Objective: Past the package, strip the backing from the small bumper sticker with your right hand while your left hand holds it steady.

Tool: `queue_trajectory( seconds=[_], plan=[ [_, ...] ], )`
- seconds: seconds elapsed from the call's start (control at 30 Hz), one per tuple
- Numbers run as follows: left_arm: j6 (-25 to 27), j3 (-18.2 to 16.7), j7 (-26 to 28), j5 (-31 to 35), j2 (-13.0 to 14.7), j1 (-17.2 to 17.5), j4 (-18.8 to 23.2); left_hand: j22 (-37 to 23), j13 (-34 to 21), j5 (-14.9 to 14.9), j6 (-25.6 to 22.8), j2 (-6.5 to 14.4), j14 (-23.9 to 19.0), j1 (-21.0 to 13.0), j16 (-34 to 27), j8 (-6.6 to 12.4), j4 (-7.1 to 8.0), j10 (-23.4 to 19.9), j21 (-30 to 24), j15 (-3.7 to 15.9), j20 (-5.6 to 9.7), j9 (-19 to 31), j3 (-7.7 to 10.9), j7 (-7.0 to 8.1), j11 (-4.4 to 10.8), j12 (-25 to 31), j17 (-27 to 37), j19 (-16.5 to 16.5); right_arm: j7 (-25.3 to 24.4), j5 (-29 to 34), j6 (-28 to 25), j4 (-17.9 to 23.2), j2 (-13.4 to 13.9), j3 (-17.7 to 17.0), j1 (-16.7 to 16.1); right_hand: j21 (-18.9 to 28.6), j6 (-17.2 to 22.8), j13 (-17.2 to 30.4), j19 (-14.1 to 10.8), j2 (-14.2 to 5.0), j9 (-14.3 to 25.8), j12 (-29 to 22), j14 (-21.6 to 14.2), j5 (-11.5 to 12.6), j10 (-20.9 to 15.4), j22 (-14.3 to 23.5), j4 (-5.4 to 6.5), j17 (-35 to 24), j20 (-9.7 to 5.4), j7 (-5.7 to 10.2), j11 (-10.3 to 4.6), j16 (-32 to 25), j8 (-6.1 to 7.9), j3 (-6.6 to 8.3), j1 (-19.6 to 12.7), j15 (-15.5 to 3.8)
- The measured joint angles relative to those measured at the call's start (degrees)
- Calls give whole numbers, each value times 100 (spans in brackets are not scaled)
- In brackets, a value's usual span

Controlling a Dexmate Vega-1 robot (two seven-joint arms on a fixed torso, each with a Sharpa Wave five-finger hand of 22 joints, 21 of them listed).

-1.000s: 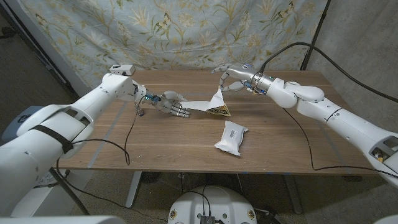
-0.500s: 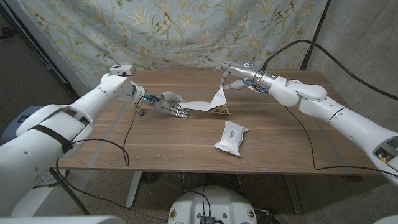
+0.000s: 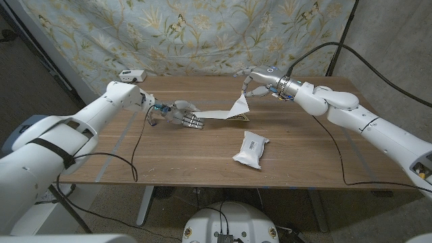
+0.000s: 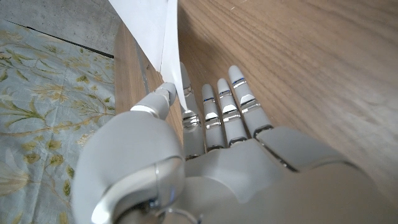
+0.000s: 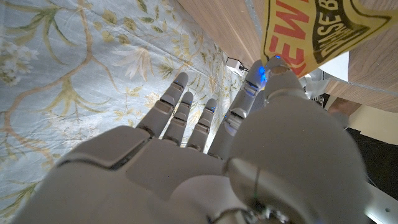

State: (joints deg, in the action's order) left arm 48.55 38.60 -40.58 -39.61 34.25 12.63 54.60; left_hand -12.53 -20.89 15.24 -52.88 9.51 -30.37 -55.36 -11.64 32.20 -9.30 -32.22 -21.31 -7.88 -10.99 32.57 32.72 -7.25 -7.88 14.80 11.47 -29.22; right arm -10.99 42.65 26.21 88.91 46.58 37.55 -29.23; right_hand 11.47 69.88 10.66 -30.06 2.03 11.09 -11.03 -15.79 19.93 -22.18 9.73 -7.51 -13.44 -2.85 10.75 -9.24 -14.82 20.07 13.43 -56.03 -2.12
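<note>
Bumper sticker (image 3: 233,112) lies past the white package (image 3: 250,148), mid-table. Your left hand (image 3: 184,114) grips the white backing (image 3: 214,114) between thumb and fingers, so it can't slide. Farther back, your right hand (image 3: 254,82) pinches the yellow sticker's lifted corner, giving the peel tension.

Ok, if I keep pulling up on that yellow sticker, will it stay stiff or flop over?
Probably floppy: the thin yellow-and-white bumper sticker already bends sharply between the left hand pinching its white end and the right hand pinching its raised corner. It looks very light, so it may flutter or curl. It could crease.
</note>
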Motion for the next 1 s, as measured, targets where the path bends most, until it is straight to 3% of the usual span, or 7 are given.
queue_trajectory(
  seconds=[0.53,1.0],
  plan=[
    [145,-26,45,-11,285,64,327,-14,0,0,30,0,51,0,3,32,-1,31,0,-10,-16,24,-1,-32,-31,-33,-2,28,70,8,-146,222,144,-131,-165,0,-1,0,0,0,-1,0,-32,21,0,0,0,0,0,-1,0,22,-16,0,0,-32],
    [175,45,-8,-9,348,48,387,-13,-26,0,30,0,50,0,3,32,-1,30,0,-10,-17,23,-1,-32,-31,-32,-1,28,169,0,-291,419,298,-264,-295,0,-2,0,0,0,-3,0,-32,20,0,0,16,-29,0,-2,0,22,-26,-16,0,-32]
  ],
)
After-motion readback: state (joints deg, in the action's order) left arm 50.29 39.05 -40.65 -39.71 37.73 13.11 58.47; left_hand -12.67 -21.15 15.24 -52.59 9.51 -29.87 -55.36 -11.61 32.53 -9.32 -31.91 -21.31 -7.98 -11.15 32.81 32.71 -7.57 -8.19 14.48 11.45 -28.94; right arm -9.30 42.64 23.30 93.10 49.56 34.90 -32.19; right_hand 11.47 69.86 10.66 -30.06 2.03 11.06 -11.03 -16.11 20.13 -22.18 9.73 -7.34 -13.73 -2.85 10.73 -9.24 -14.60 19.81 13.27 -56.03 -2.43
